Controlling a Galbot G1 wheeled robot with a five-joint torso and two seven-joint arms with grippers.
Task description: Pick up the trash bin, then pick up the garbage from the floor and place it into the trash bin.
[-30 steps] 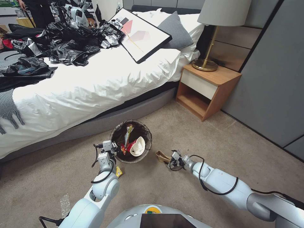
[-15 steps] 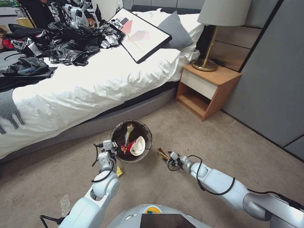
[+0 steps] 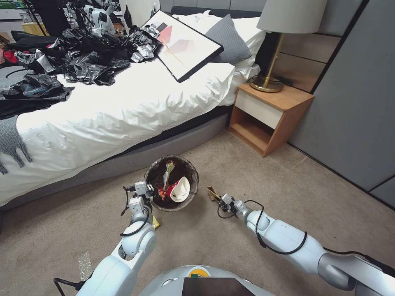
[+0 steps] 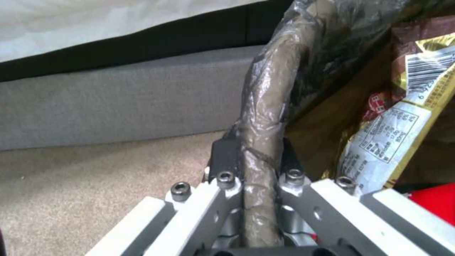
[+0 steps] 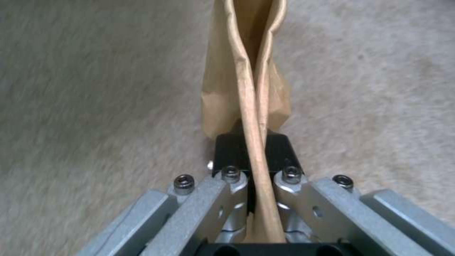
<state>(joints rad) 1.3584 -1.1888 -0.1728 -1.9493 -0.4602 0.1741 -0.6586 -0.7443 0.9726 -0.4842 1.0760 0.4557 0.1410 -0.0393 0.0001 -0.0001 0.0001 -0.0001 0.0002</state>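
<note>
the left gripper clamps the bag-wrapped rim of the small round trash bin beside the bed; the right gripper pinches a flat brown paper bag above the carpet, right of the bin.

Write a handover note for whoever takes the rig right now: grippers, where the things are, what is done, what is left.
Left gripper: shut on the rim of the trash bin, which is by the bed.
Right gripper: shut on the brown paper bag, held above the carpet just right of the bin.
Done: a red-and-white cup and wrappers are in the bin.
Left: put the bag in; a yellow wrapper lies on the floor by the left arm.
</note>
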